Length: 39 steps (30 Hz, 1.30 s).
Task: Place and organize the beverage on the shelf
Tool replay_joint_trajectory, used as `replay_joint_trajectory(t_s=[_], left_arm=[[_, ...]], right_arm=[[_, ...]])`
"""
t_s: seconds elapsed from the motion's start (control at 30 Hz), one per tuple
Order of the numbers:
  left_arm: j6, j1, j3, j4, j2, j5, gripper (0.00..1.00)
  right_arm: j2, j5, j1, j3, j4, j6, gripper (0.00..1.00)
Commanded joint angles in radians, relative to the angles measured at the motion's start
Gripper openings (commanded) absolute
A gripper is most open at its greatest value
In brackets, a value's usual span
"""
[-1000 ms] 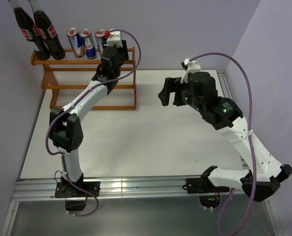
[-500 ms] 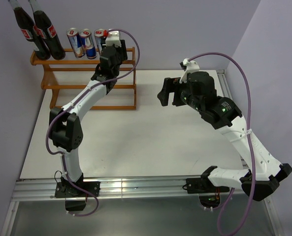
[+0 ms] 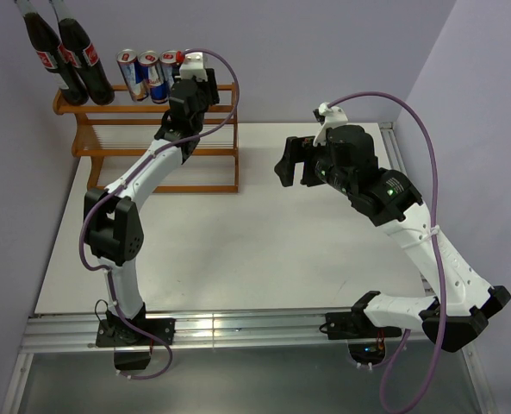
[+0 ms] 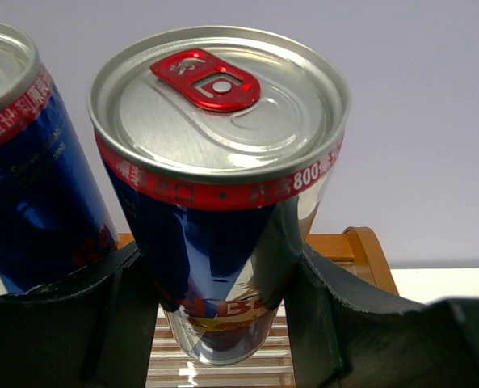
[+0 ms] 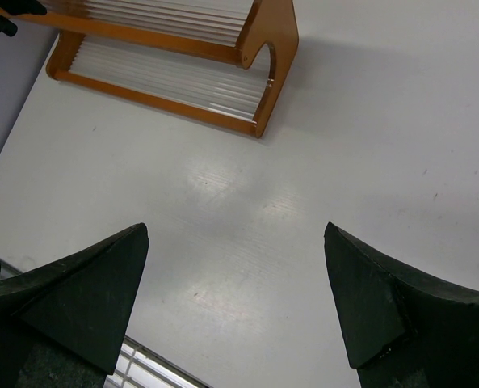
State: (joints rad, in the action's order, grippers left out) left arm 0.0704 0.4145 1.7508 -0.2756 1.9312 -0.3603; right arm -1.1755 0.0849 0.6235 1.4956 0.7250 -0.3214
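**Can being set into the top-tier row**

The shelf [image 3: 109,152] is standing at the far left corner of the tabletop [image 3: 238,250]. On its top tier the cola bottles [image 3: 83,56] are being carried at the left end, with the cans [image 3: 133,76] lined up just beside them, tall with tall and slim with slim, it is judged. One more can, the held can [image 4: 223,202], is being gripped by the left fingers [image 4: 336,323], which are closed against its sides low on the body. It is being held upright, tab up, just beside its neighbour, apparently so that the row is extended rightward without a gap. Whether its base is resting on the rails cannot be told. The right fingers [image 5: 77,291] are being held wide apart with nothing between them, above bare tabletop toward the far right edge, probably so that the left arm is not being crowded. Risk noted: a slim can may be tipped if the fingers are drawn off unevenly.
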Motion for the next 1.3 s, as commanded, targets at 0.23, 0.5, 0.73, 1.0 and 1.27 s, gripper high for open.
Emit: replay_joint_trajectory(t_s=[0.23,0.5,0.73,1.0,1.27], left_arm=[[0.011,0.013,0.036,-0.005,-0.020,0.046,0.51],[0.009,0.021,-0.008,-0.022,-0.058,0.037,0.73],[0.022,0.021,-0.022,-0.016,-0.081,0.044,0.80],[0.043,0.020,-0.069,-0.013,-0.143,0.046,0.99],[0.069,0.020,-0.089,0.059,-0.218,0.047,0.99]], right_arm=[[0.000,-0.004,-0.004,0.020,-0.036,0.012,0.96],[0.008,-0.004,-0.005,0.014,-0.035,0.013,0.96],[0.010,-0.004,-0.005,0.012,-0.035,0.012,0.96],[0.011,-0.005,-0.005,0.012,-0.035,0.015,0.96],[0.023,0.058,-0.005,0.003,-0.045,0.027,0.98]])
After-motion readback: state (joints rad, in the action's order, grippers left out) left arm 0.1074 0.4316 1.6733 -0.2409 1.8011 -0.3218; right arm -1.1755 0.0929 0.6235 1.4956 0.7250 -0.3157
